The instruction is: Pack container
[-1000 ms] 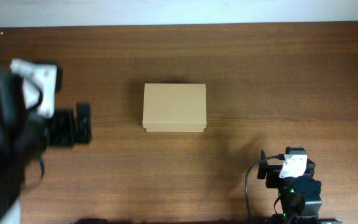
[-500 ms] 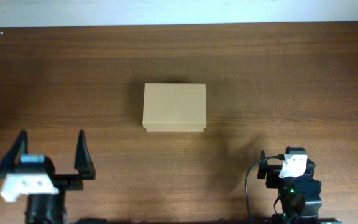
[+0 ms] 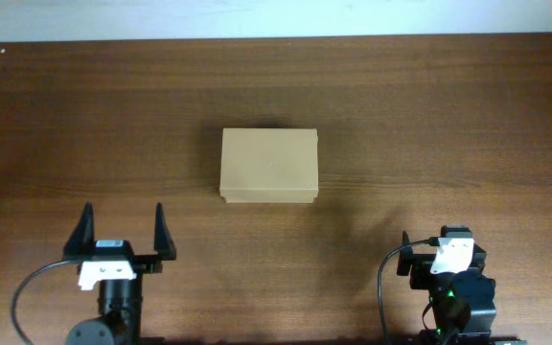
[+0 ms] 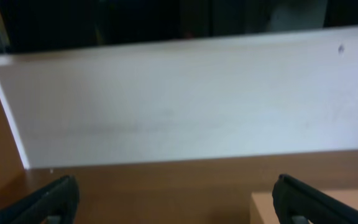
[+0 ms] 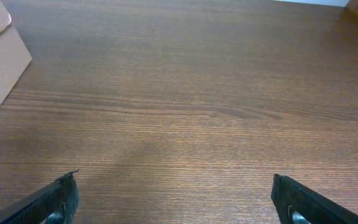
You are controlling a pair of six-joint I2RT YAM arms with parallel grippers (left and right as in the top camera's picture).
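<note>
The table (image 3: pixel 429 105) is dark brown wood and fills nearly the whole overhead view. A white wall (image 4: pixel 179 99) borders its far edge. The container (image 3: pixel 268 166) rests flat on the table near the centre, slightly toward the far side, with its long sides parallel to the far edge and its lid down. It stands well apart from both grippers. The left gripper (image 3: pixel 123 216) sits at the near left edge, pointing toward the far wall, with its jaws spread wide and nothing between them. The right gripper (image 5: pixel 176 196) sits at the near right edge, low over bare wood, jaws likewise spread wide and empty. A corner of the container shows at the upper left of the right wrist view.
</note>
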